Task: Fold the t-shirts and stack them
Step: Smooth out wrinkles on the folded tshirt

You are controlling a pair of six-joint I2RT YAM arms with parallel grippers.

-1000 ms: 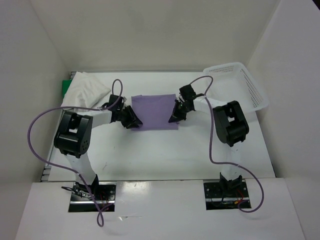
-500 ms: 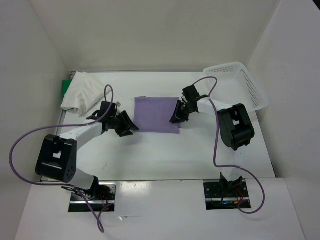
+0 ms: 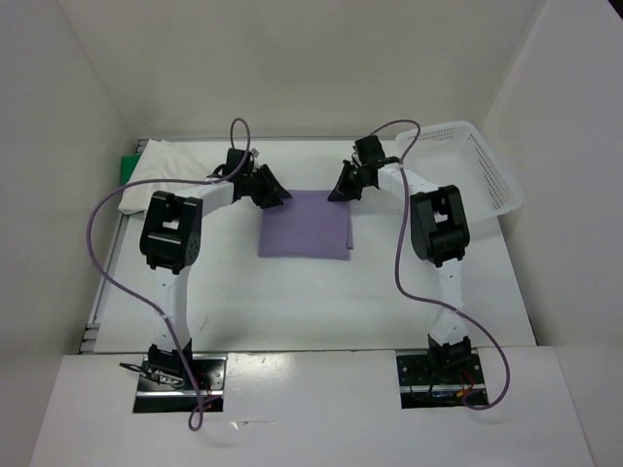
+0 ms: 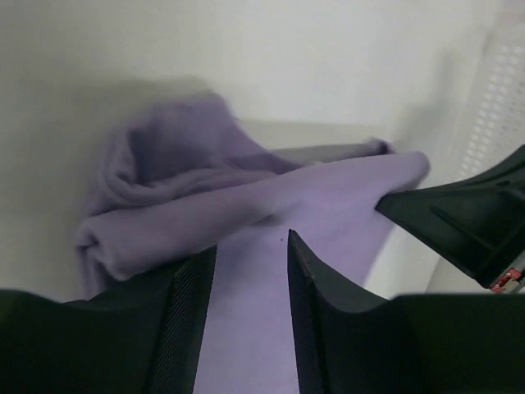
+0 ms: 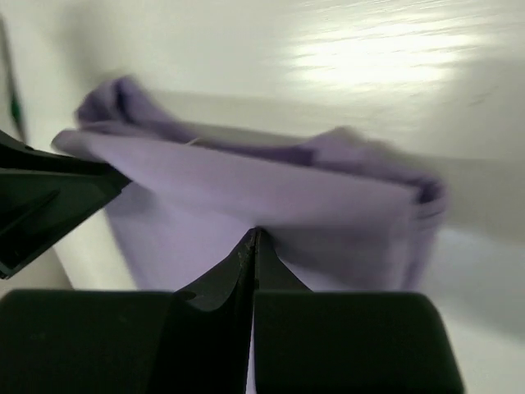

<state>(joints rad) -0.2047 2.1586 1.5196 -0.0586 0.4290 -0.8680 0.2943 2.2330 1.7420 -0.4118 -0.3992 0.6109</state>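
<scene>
Soft, light folded lavender cloth t-shirt (image 3: 304, 226), best pinched at far corners, is flanked by half-parted left tool (image 3: 277, 196) and closed right tool (image 3: 337, 190), neither visibly gripping.

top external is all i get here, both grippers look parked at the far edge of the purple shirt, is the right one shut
Observer: Yes. In the right wrist view the right gripper has its fingers pressed together, tips at the edge of the purple shirt. I cannot tell if any cloth is pinched.
Operator: and the left
Observer: The left gripper is open, fingers apart, with purple cloth showing in the gap.
Operator: does that edge lie flat
Observer: No. The left wrist view shows it bunched into a thick roll on the left of that view.
</scene>
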